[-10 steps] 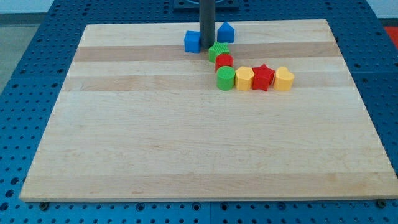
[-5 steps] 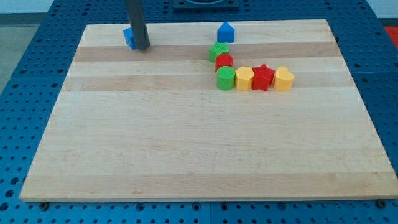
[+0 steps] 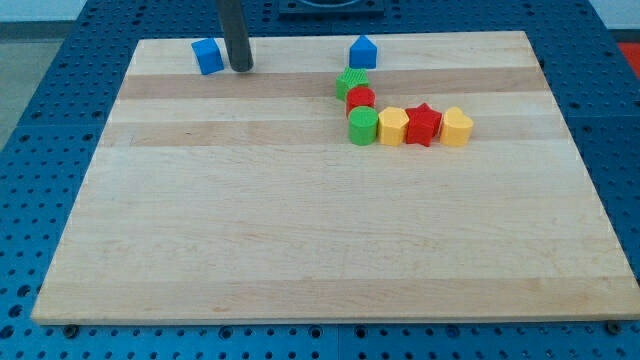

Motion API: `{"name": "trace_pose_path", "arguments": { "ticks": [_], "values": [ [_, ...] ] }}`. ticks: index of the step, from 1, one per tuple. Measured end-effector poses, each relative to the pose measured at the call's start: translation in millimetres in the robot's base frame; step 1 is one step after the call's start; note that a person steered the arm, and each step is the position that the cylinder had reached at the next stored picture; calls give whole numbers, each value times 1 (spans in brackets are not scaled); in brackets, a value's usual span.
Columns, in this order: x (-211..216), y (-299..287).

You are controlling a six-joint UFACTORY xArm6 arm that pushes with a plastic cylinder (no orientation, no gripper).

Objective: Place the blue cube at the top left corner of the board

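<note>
The blue cube [image 3: 208,56] sits near the top edge of the wooden board [image 3: 300,250], toward its top left corner, a short way in from the left edge. My tip [image 3: 241,69] stands just to the right of the cube, with a small gap between them. The dark rod rises from it out of the view's top.
A blue house-shaped block [image 3: 362,52] sits at the top centre. Below it lies a cluster: a green ribbed block [image 3: 351,82], a red block [image 3: 360,99], a green cylinder [image 3: 363,127], a yellow block [image 3: 392,127], a red star [image 3: 422,124] and a yellow block [image 3: 456,128].
The blue cube slid left along the top edge from beside the blue house block to near the top left corner. My tip then drew back slightly to the right, off the cube.
</note>
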State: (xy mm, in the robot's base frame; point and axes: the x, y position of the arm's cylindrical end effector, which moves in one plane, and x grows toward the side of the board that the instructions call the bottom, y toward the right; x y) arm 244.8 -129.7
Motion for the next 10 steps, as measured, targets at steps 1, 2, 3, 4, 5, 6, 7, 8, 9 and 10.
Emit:
{"name": "trace_pose_path", "arguments": {
  "ticks": [1,2,3,4,5,6,7,8,9,10],
  "values": [
    [-20,-10],
    [-21,-40],
    [-20,-67],
    [-20,-69],
    [-17,-52],
    [-5,-49],
    [3,-54],
    [3,-70],
    [3,-72],
    [3,-72]
  ]
}}
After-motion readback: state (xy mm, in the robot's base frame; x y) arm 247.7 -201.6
